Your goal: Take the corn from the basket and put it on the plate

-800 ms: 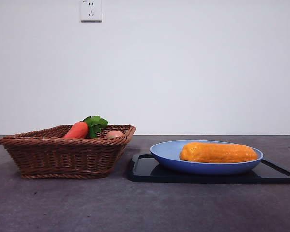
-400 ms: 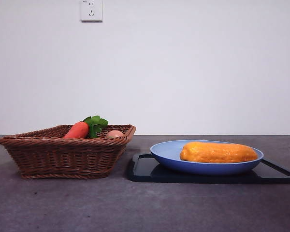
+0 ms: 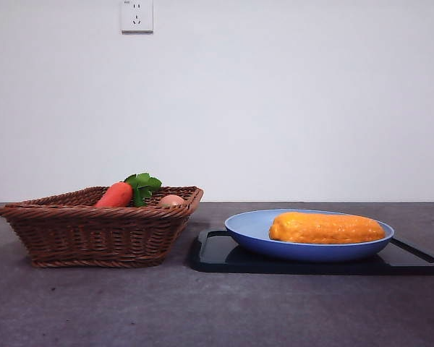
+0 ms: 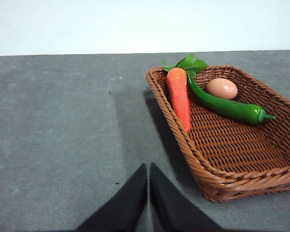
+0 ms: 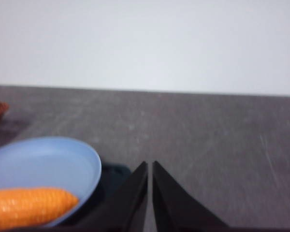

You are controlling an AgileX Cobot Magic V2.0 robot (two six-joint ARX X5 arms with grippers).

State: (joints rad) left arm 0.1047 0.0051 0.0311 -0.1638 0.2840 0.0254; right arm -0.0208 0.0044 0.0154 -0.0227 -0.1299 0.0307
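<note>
Long orange-yellow corn cob (image 3: 326, 228) with bumpy kernels, lying flat inside the large round light-blue plastic plate (image 3: 249, 233), long axis running from 9 to 3 o'clock in the front view. Touching the plate floor, no gripper on it. In the right wrist view only one rounded end of the cob (image 5: 31, 207) visible, near the plate rim (image 5: 89, 164).

Under the plate, a flat black rectangular tray (image 3: 217, 254), its edges showing past the plate at 9 and at 3 o'clock.

At 9 o'clock from the plate, just beside the tray: shallow dark brown woven wicker basket (image 3: 94, 235) with braided rim. Inside, seen from the left wrist camera: smooth red-orange carrot (image 4: 179, 96) with green leaves along one basket wall (image 4: 176, 140), a long green pepper (image 4: 225, 106) next to the carrot, and a small tan egg-like ball (image 4: 221, 88) touching the pepper. No corn among them.

Grey table top (image 3: 202, 311) under everything; white wall behind, with a white socket (image 3: 136, 15) at 12 o'clock above the basket.

Left gripper (image 4: 148, 169) above bare table beside the basket, two black jaws pressed together, holding nothing. Right gripper (image 5: 150, 166) above the table beside the plate, jaws also pressed together, empty. Neither arm visible in the front view.
</note>
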